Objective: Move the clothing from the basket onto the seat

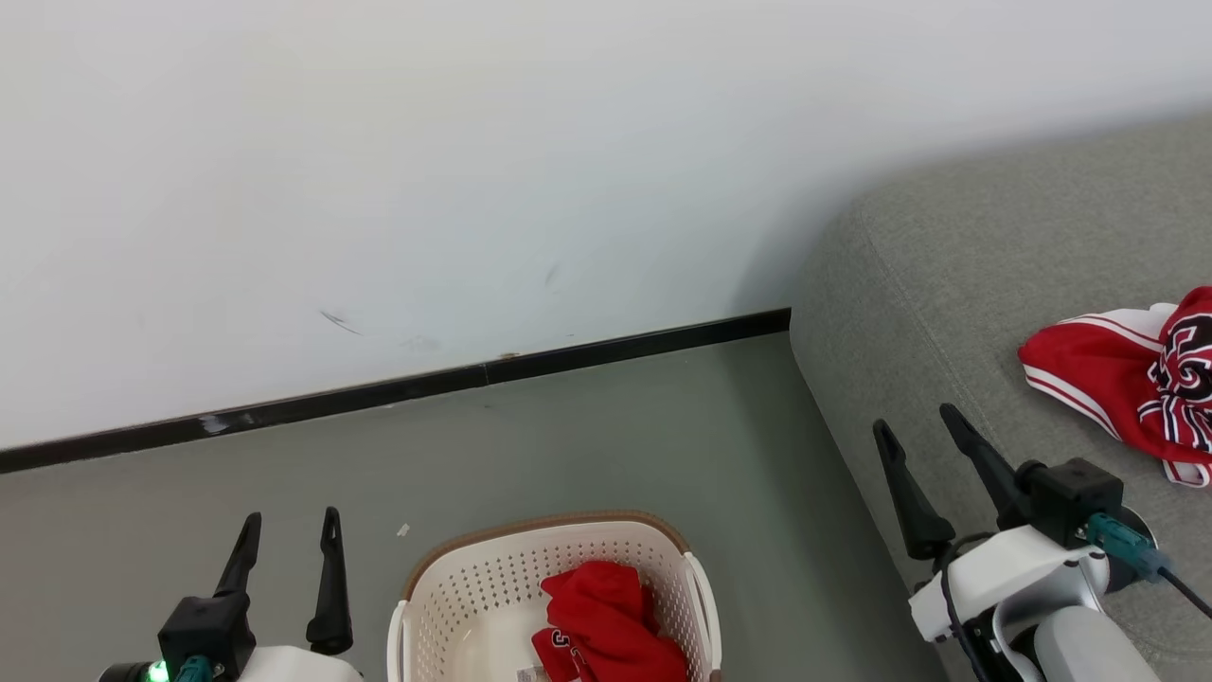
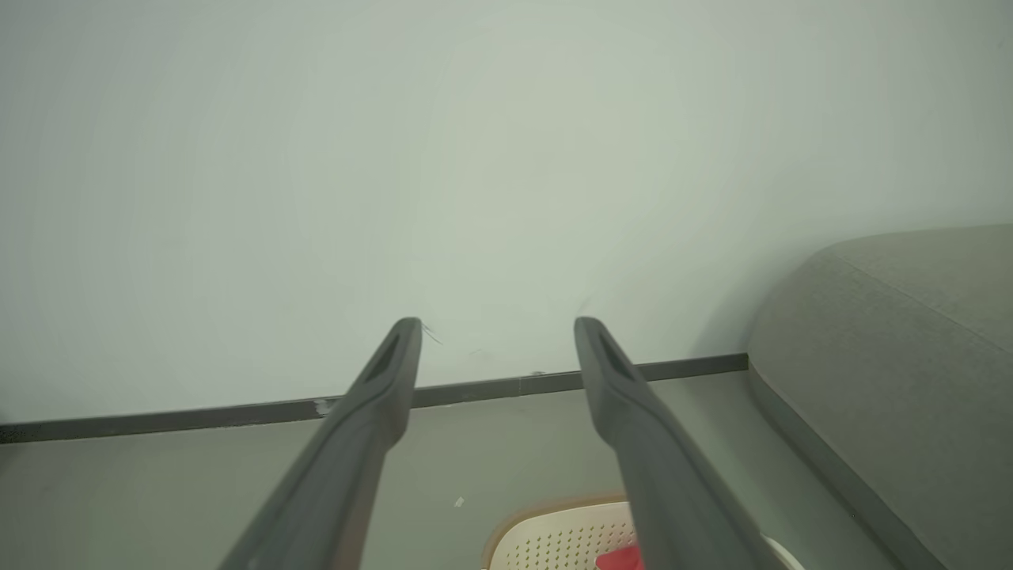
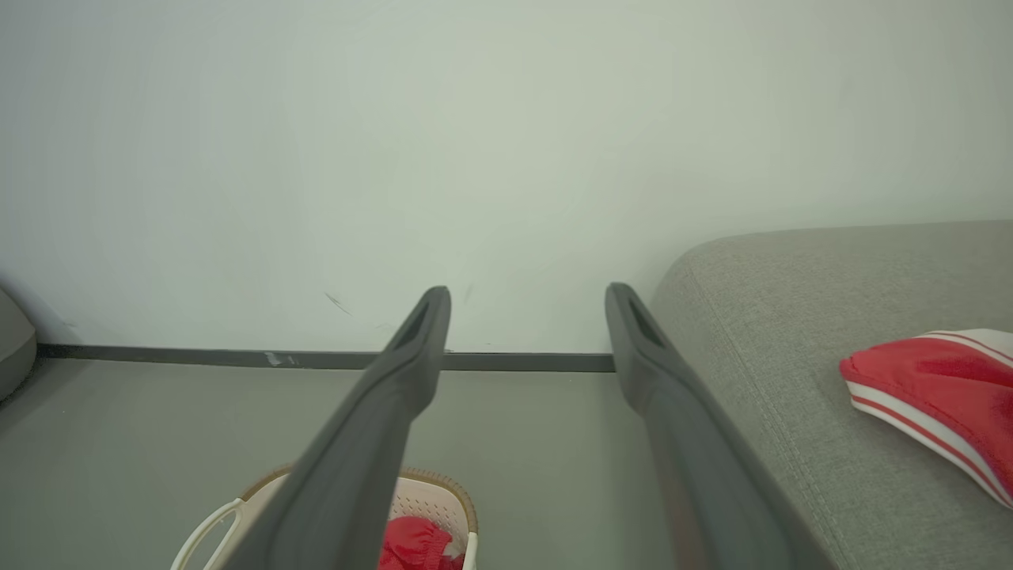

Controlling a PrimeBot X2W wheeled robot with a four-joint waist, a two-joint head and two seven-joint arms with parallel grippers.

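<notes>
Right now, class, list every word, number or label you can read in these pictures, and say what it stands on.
No text reads clearly.
Spread garment on the sofa: navy white-edged lettering, crumpled, unreadable.
Bundled garment in the basket: a dark character fragment, folded, unreadable.
Sticker in the basket: too small.

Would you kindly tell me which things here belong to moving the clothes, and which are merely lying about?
Part of the job:
red garment in the basket
basket
sofa
red garment on the sofa, already moved

Just lying about:
pale scrap on the floor
skirting board
scuff mark on the wall
</notes>
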